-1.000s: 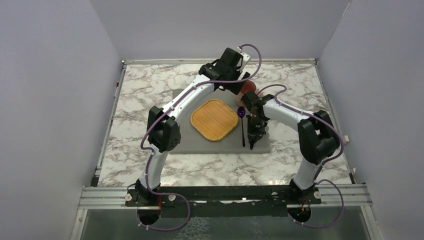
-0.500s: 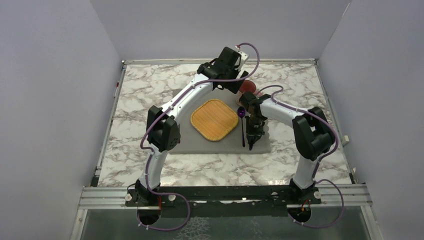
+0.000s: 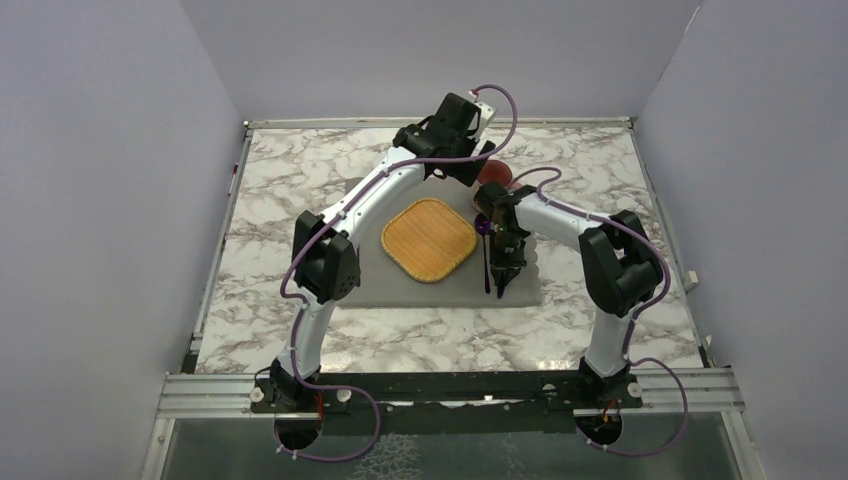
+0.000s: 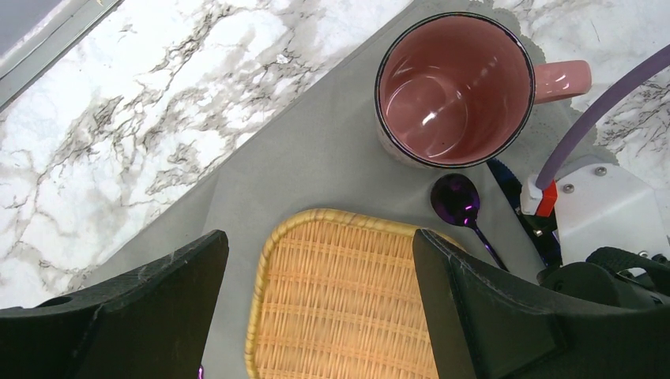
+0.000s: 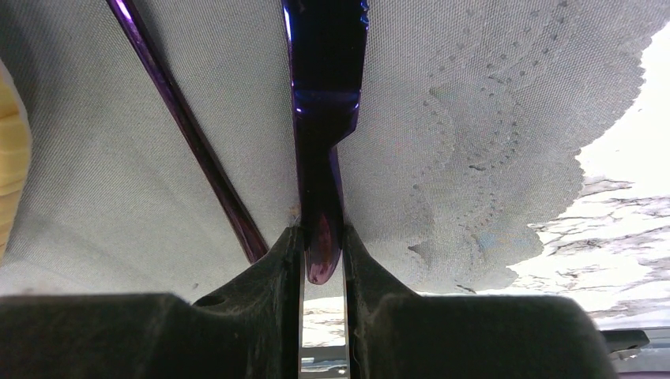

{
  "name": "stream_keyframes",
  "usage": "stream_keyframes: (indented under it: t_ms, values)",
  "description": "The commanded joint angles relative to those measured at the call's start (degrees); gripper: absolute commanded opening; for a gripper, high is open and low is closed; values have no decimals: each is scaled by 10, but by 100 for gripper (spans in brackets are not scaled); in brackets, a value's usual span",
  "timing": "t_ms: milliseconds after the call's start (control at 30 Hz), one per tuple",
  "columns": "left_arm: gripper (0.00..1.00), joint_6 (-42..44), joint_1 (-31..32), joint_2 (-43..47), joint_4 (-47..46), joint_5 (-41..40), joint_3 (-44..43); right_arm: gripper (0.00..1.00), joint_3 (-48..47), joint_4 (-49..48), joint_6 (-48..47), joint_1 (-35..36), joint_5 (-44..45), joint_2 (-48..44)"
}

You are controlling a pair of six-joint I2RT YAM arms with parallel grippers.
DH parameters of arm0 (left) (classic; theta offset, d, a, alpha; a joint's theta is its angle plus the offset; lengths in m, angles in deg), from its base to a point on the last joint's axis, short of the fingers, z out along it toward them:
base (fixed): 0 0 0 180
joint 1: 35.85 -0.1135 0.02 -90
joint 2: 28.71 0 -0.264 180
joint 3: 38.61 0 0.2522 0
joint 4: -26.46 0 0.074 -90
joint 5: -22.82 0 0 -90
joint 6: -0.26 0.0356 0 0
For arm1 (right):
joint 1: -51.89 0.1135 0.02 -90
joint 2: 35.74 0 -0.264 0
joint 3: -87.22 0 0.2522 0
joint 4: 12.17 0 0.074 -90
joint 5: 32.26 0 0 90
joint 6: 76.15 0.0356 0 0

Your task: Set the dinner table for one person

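The counter (image 3: pixel 300 190), a roughly square white slab veined in grey with metal edging, fills the floor of the walled cell seen from the top camera. A grey cloth placemat (image 3: pixel 420 293) lies at its middle. On the placemat sits a woven straw-coloured plate (image 3: pixel 428 239), square with rounded corners. Just right of it lies a slim purple spoon (image 3: pixel 486 262), bowl toward the far side.

From above, the pink mug (image 4: pixel 454 91) is partly hidden behind the left arm. The left wrist camera shows it fully: glossy, dark-rimmed, upright at the placemat's far right corner, handle out over the scalloped edge. The left gripper (image 4: pixel 316 260) hangs above plate and placemat with its black fingers spread wide, holding nothing.

The right wrist camera best shows the grip of the right gripper (image 5: pixel 322 253). Its fingers pinch the rounded handle end of a shiny dark purple knife (image 5: pixel 325 95), which lies flat on the placemat's coarse weave beside the spoon's thin handle. That view also shows the cloth's perforated scallop border against the marble.
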Motion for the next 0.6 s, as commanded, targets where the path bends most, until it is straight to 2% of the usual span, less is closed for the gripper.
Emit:
stream_keyframes:
  t_ms: [0, 567]
  values:
    - [90, -11, -4, 11, -7, 6, -9, 1, -28, 6, -9, 4, 38, 19]
    - [90, -12, -5, -3, -6, 20, -21, 1, -15, 32, 8, 12, 75, -24]
